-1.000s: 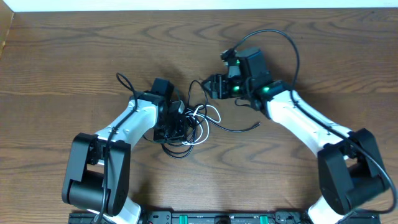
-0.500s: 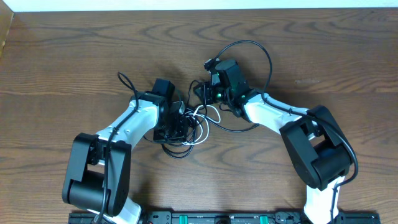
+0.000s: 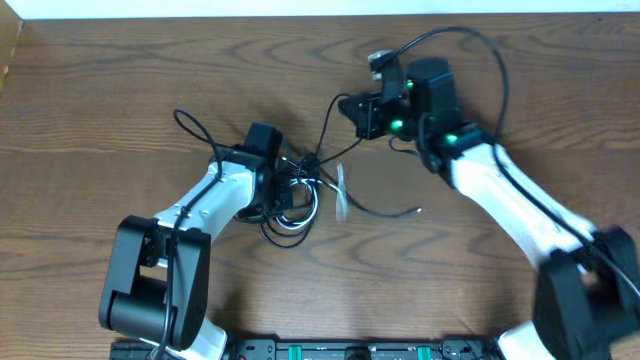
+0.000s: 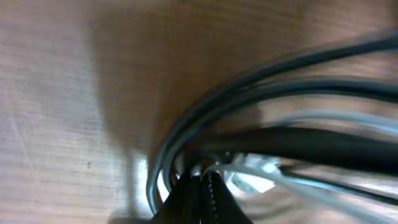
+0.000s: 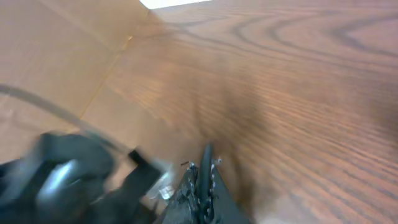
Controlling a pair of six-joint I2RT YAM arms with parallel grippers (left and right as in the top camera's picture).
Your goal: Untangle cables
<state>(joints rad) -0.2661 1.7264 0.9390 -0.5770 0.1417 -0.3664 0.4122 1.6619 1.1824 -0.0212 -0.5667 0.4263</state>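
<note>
The cables lie as a tangle of thin black loops at the table's middle, with my left gripper pressed down on them. In the left wrist view that gripper is shut, and black strands and a white strand converge at its tips. My right gripper stands up and to the right of the tangle, shut on one black cable stretched from it down into the loops. The right wrist view shows that strand pinched at the gripper. A blurred white cable and a loose black end trail to the right.
Thick black cords arc off the right arm and the left arm. A cardboard wall borders the table's left side. The table's back edge runs along the top.
My right gripper closed on a black cable in the tangle and drew back up and right, pulling the strand taut. The loops shifted and the white cable swung out. The left gripper stayed shut.
</note>
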